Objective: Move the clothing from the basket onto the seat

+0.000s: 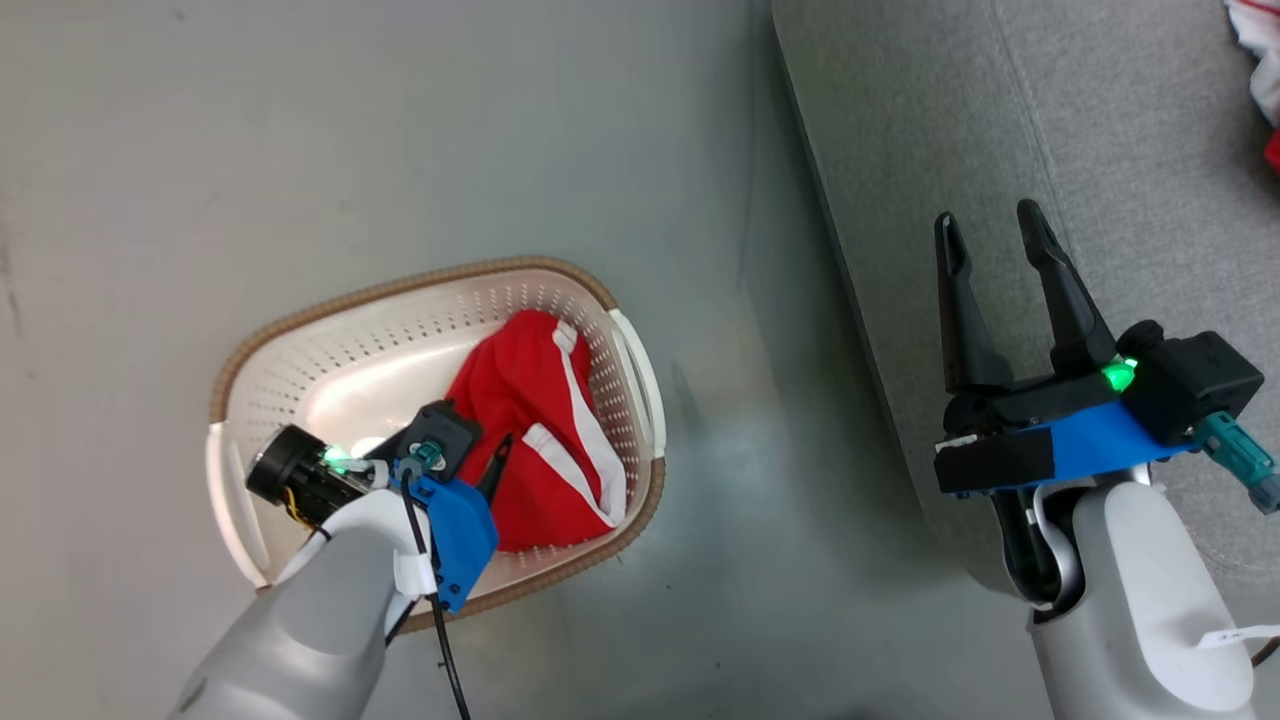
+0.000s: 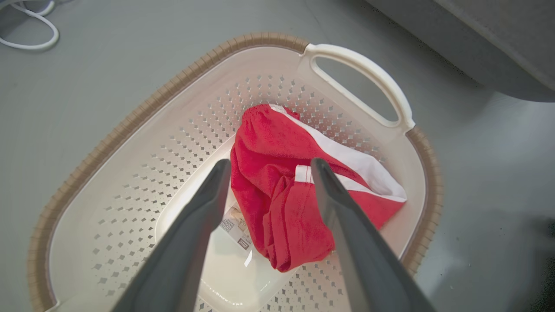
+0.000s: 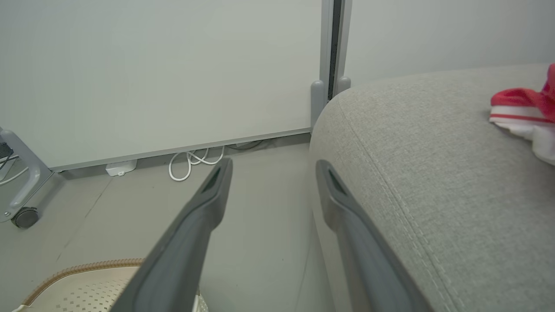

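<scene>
Clothing (image 2: 282,195), red, in basket (image 2: 143,106): lies directly ahead of left pincer (image 2: 269,164), jaws spread toward it; right pincer (image 1: 988,215), likewise spread, well apart over seat (image 1: 1130,130) edge.

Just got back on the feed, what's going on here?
The left gripper is open, pointing down at a red garment in the basket, not gripping it yet. The right gripper is open and empty over the seat edge. A second garment already lies on the seat.
</scene>
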Available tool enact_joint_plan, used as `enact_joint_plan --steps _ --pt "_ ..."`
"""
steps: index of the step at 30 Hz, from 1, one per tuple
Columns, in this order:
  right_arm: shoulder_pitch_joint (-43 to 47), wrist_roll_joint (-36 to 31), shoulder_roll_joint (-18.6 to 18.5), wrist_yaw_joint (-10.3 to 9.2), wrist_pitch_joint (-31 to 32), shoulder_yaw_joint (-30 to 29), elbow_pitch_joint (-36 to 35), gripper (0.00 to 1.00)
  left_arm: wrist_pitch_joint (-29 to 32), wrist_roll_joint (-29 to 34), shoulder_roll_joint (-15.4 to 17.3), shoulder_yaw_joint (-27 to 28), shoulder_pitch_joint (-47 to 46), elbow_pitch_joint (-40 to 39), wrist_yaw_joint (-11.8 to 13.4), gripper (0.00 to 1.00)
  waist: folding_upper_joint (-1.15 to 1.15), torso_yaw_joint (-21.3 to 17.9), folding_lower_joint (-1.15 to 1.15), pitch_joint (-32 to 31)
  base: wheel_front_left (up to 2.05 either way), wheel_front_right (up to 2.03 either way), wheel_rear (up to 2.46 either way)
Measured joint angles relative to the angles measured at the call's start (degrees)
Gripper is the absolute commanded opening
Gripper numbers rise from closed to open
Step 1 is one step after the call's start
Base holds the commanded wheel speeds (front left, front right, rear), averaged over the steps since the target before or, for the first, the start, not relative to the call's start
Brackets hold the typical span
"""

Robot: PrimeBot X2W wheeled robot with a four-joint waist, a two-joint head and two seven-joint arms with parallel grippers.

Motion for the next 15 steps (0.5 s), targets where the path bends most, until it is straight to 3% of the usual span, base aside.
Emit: enact_joint_plan --steps 15 --pt "-3.35 1.7 0.0 0.0 0.0 1.21 -1.88 1.0 9.35 -10.61 5.0 -14.68 -4.81 1.51 0.0 1.0 0.0 -2.54 0.0 10.85 0.0 0.0 0.0"
